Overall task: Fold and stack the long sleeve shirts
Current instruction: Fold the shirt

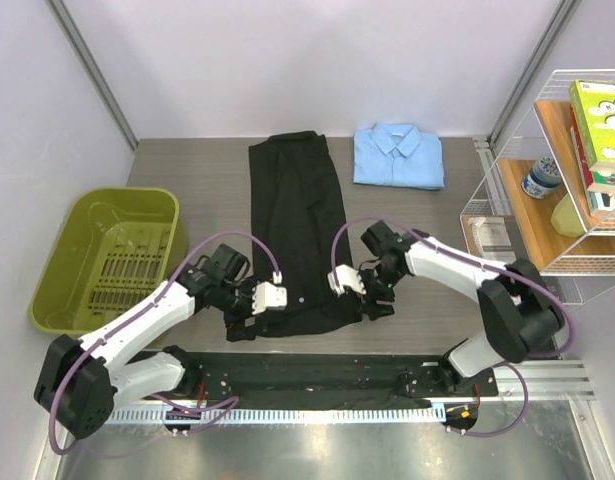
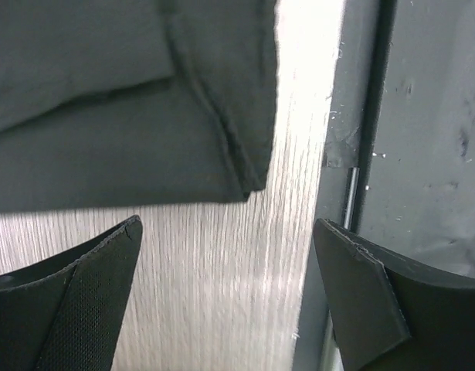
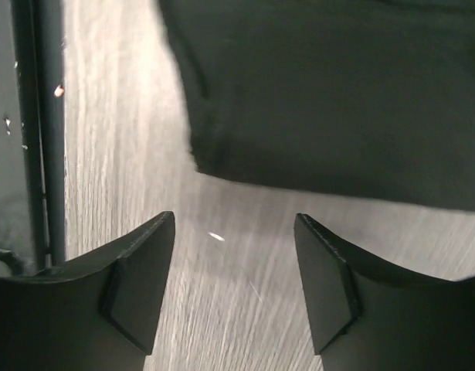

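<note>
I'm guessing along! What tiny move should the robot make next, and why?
Probably ease the left end effector and right end effector forward onto the near hem corners of the plain black cloth shirt: both are open, empty, just short.

Soft, even light from above keeps the top view bright and sharp, its walls (image 1: 287,60) leaning outward at the edges, while the left wrist view shows the table (image 2: 299,93) glaring white and the right wrist view shows the black shirt (image 3: 322,100) dark, slightly blurred and nearly featureless
</note>
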Available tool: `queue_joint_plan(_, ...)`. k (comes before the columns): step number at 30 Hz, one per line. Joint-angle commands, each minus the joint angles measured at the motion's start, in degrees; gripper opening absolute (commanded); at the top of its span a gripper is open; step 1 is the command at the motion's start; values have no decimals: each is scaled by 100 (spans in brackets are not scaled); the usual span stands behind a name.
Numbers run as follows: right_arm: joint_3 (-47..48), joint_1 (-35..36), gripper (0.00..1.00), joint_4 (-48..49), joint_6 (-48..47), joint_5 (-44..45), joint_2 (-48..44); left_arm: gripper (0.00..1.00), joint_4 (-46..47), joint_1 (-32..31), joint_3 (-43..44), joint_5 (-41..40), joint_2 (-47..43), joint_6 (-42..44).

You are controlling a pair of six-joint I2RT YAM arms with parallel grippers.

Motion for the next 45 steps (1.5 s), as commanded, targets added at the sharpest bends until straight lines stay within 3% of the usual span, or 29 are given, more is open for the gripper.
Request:
queue_joint_plan(1, -616, 460, 71, 832, -716, 209, -800, 91, 755, -435, -251, -59, 18, 658)
queue_joint_plan(8, -1065, 857, 71, 1377, -699, 473, -897, 94, 2196, -1174, -1015, -1070, -263, 508)
queue_joint_plan(17, -1435, 1270, 68, 2318, -542, 956, -582, 88, 2646, -1684, -1191, -1581, 412, 675)
queue_joint_plan(23, -1549, 1367, 55, 2837, -383, 1238, -361, 86, 3305, -1745, -1323, -1986, 660, 692)
queue_joint_plan(26, -1602, 1376, 43, 2925, -330, 1282, -344, 75, 3429, -1745, -1367, -1872, 634, 780)
queue_joint_plan(27, -1611, 1376, 34, 2925, -304, 1282, -370, 67, 3455, -1746, -1394, -1828, 590, 824)
queue_joint_plan(29, -1611, 1367, 27, 2951, -164, 1300, -405, 57, 3446, -1737, -1394, -1696, 563, 851)
queue_joint_plan(32, -1558, 1367, 8, 2882, 64, 1335, -502, 33, 3237, -1737, -1324, -1469, 493, 859)
queue_joint_plan(33, -1506, 1367, 1, 2846, 135, 1326, -554, 20, 3114, -1745, -1254, -1407, 502, 781)
queue_joint_plan(36, -1400, 1376, 1, 2557, 372, 1212, -835, 4, 2578, -1781, -911, -1204, 449, 482)
queue_joint_plan(45, -1110, 1684, 1, 993, 1041, 738, -2268, 0, 759, -2299, 12, -62, -535, -590)
